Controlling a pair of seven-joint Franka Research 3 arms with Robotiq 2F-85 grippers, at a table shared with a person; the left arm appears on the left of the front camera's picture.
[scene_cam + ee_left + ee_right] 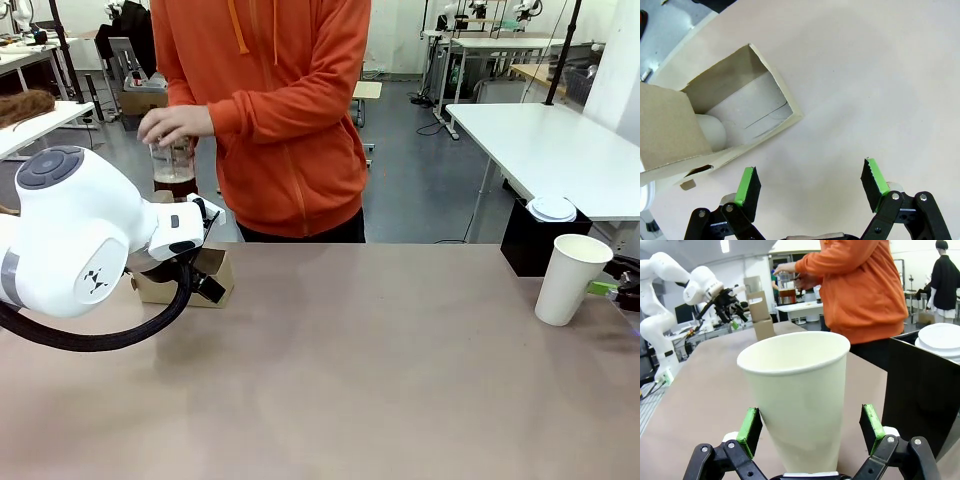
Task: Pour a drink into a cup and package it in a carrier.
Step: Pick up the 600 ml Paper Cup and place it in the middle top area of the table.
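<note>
Honestly, the right gripper stands spread and unclenched around the white cup near the right edge of the table, so a hard or lopsided squeeze could buckle or topple such light paper.

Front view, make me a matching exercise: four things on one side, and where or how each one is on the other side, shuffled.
Things:
1. paper cup
2. cardboard carrier
3. glass jug
4. black box

Places or states:
A. gripped from above by the person's hand
B. standing open-topped near the right edge of the table
C. partly hidden behind the left arm
D. white lids stacked on top

Pairs: 1-B, 2-C, 3-A, 4-D.
</note>
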